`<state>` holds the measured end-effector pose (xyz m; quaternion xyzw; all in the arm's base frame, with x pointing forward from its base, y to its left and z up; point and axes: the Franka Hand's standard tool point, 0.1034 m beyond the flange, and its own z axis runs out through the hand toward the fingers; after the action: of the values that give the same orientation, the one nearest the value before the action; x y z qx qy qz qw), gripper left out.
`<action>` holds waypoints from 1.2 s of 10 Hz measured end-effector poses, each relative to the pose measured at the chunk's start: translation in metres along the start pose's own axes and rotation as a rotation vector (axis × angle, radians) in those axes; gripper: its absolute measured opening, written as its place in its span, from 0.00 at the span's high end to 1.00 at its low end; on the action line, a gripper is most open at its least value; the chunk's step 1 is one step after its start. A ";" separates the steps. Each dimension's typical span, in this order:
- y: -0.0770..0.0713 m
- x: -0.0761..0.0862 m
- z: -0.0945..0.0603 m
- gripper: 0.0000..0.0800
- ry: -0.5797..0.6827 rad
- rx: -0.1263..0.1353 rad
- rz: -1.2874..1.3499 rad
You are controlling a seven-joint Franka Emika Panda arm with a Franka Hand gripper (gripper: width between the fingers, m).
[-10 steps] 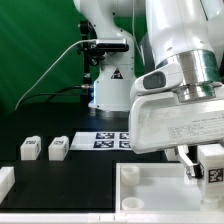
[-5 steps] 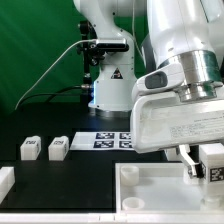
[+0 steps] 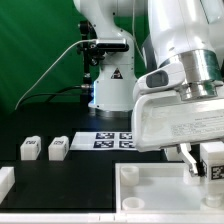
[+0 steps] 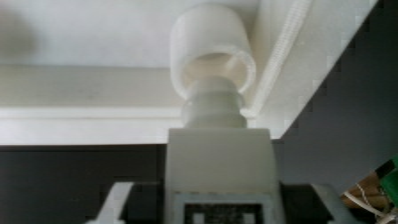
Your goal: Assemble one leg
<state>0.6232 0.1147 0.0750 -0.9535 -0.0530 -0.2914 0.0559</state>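
**White leg gripped above the tray's rim**

White plastic dominates the scene. The arm's big wrist housing [image 3: 180, 120] fills the exterior view's right. Below it the fingers [image 3: 189, 161] are clamped on the held leg [image 3: 212, 166], a small block whose black-and-white tag faces the camera. It hangs over the near corner of the white tray-like piece [image 3: 150, 167], on the exterior view's right. Whether the two touch cannot be told.

In the wrist view the held leg [image 4: 221, 150] runs straight away from the camera. Its round peg end [image 4: 217, 58] points at one of the tray's round white cups, with dark tabletop to either side.

The tabletop [image 3: 80, 172] is matt black. Two loose legs [image 3: 30, 148] [image 3: 57, 148] sit side by side on it towards the exterior view's left, well apart from the fingers. Just beyond them the marker board [image 3: 110, 140] lies flat, its black tags upward. Another white part [image 3: 5, 181] is cut off by the frame's edge at the exterior view's lower left.

Behind the tabletop hangs a green backdrop [image 3: 35, 50]. The arm's base [image 3: 105, 85] stands in front of it, and a black cable [image 3: 48, 68] sags from the base towards the exterior view's left.
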 end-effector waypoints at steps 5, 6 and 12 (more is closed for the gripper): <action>0.000 -0.022 0.011 0.64 -0.023 0.000 0.002; 0.000 -0.021 0.013 0.64 -0.015 -0.001 0.002; 0.000 -0.023 0.015 0.37 -0.032 -0.020 0.036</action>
<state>0.6129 0.1156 0.0497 -0.9594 -0.0338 -0.2755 0.0506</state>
